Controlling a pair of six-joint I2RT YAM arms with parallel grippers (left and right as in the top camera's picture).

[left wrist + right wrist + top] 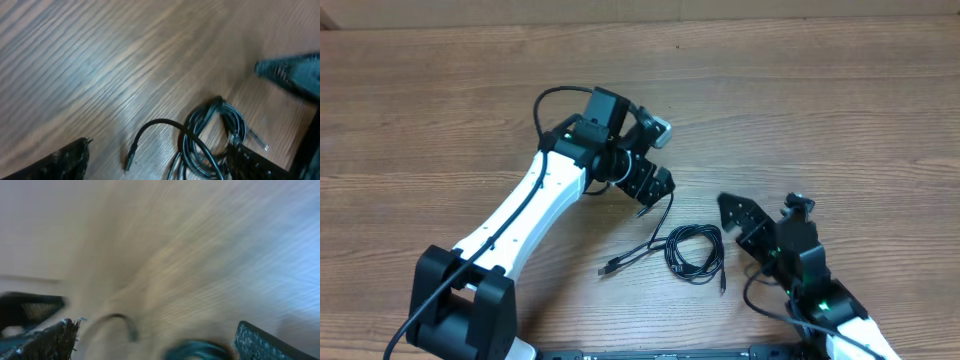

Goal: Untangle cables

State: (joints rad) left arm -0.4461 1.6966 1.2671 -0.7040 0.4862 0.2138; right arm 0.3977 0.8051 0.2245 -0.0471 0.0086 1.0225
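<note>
**Wooden surface, cables lying loose between two wide end effectors**

Wood-grain surface (440, 100) fills every view. From overhead you find the cables (694, 251) toward the near edge, about mid-width. They form a small coil, one strand running left to a plug (608, 269), and another rising toward the left end effector (655, 188). The right end effector (745, 225) sits just beside the coil, on its right.

Overhead hides how the left jaws stand. Your left wrist view settles it: the fingers (65, 161) are wide apart with nothing gripped, and the coil and a looping strand lie on the wood between them. Whether the rising strand touches that end effector, you cannot tell.

Your right wrist view is badly smeared. Its fingers (52, 339) stand wide apart with nothing between them. A dark arc and a dark mass at the bottom edge are too blurred to name.
</note>
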